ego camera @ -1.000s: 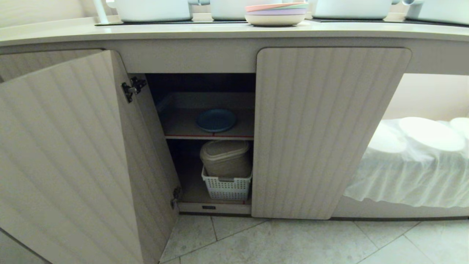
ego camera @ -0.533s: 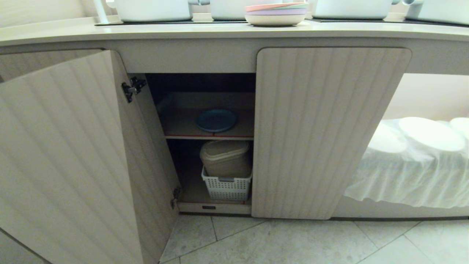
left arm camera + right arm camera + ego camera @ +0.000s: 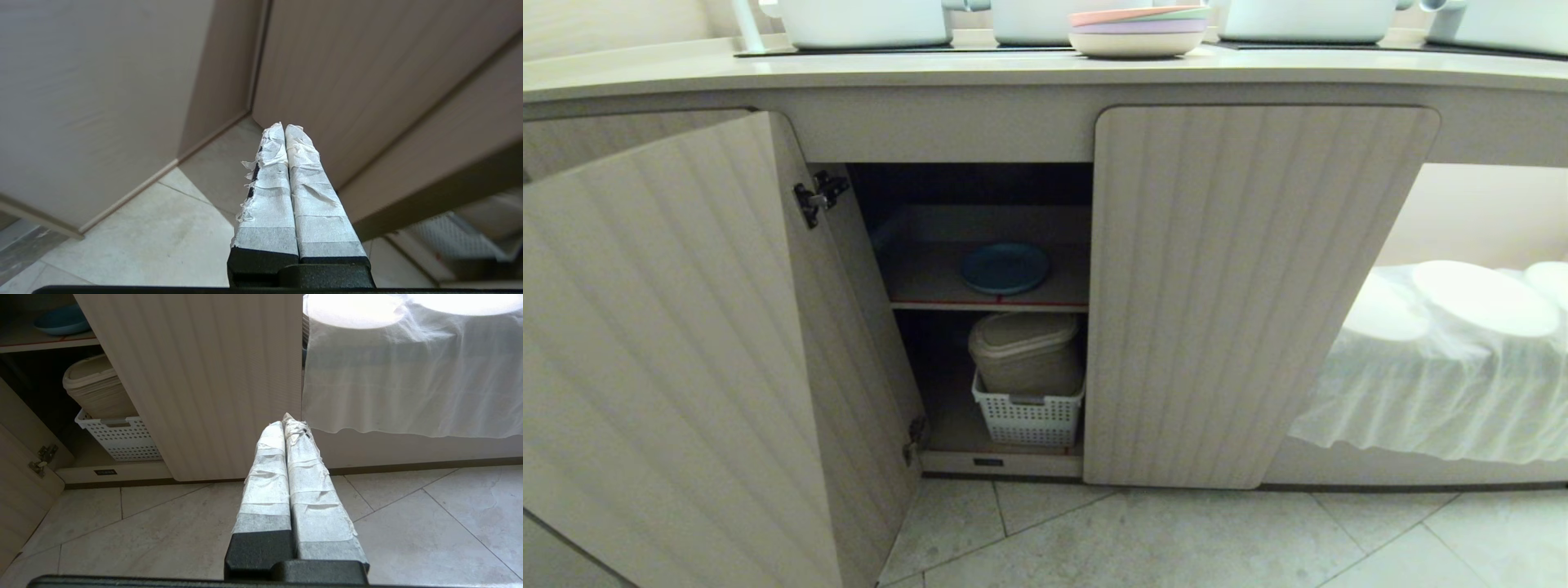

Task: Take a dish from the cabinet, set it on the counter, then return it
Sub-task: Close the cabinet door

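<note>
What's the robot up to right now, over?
Both tools shut and empty: left tool, right tool low over floor. Dish on cabinet shelf, untouched. Left door open, nothing blocking the dish.

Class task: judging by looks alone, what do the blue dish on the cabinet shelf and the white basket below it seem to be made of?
Dish: probably matte plastic; an even, dull blue with no glaze shine. Basket: probably moulded plastic; white walls pierced by a regular grid of small holes.
</note>
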